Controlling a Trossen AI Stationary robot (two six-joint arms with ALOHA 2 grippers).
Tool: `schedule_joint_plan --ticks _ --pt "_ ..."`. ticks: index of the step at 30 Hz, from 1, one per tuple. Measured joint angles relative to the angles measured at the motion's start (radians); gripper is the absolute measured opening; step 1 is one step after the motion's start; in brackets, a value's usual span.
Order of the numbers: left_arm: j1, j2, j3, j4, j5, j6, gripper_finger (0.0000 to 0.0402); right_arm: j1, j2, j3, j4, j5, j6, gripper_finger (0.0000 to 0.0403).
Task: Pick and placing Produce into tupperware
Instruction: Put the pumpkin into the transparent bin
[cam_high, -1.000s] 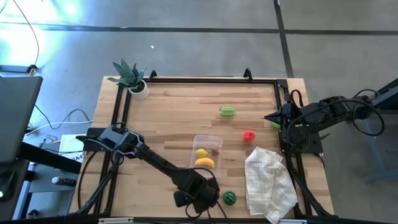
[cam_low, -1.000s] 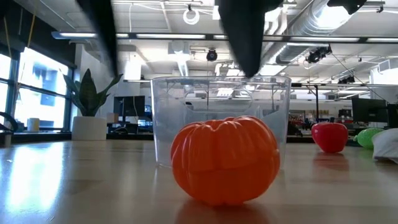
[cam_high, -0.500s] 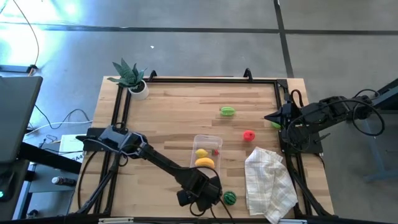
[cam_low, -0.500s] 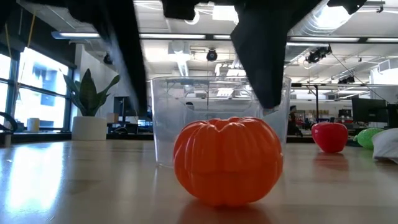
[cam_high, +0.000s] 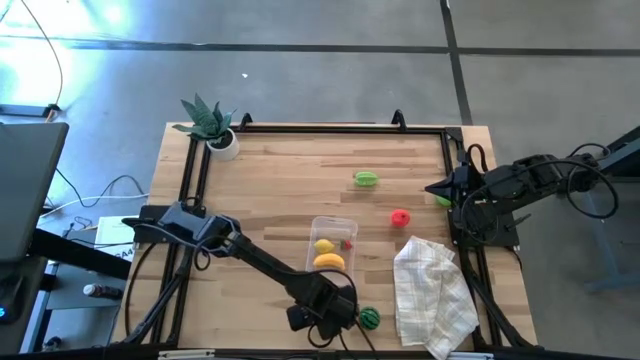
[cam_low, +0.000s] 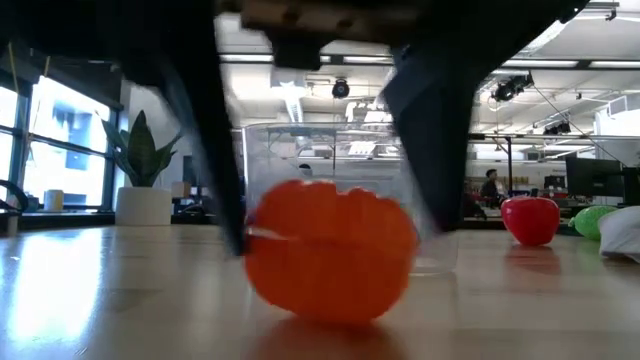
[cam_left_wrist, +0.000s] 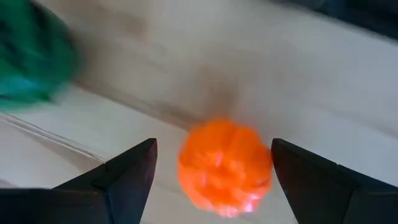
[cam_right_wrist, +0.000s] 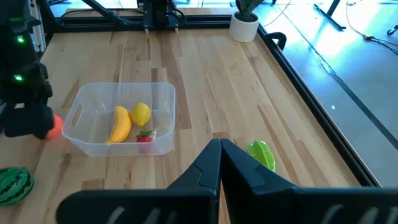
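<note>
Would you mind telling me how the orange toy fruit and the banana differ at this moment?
The orange toy fruit is round and ribbed; the banana is long, curved and yellow. The orange lies on the bare table outside the tupperware, between the open left pincer's fingers; the banana already lies inside it beside the lemon. Both are small toy produce.

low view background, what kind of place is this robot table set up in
Most likely an open-plan lab or industrial workspace. Behind the clear tub the low view shows exposed ceiling ducts, ceiling lights and rows of desks with monitors; the high view shows bare concrete floor around the wooden table.
</note>
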Motion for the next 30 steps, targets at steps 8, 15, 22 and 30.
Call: schedule_joint_plan --ticks 8,15,22,30 --pt "0.013 0.02 0.0 0.01 -0.005 0.004 0.0305 0.0 0.0 0.0 0.0 0.0 0.0 0.0" --pt "0.03 0.022 0.0 0.019 -0.019 0.003 0.0305 0.0 0.0 0.0 0.0 0.0 0.0 0.0" --pt "0.045 0.022 0.0 0.026 0.02 -0.006 0.0305 0.0 0.0 0.0 0.0 0.0 0.0 0.0" --pt "0.045 0.021 0.0 0.078 0.07 -0.007 0.0305 0.0 0.0 0.0 0.0 0.0 0.0 0.0"
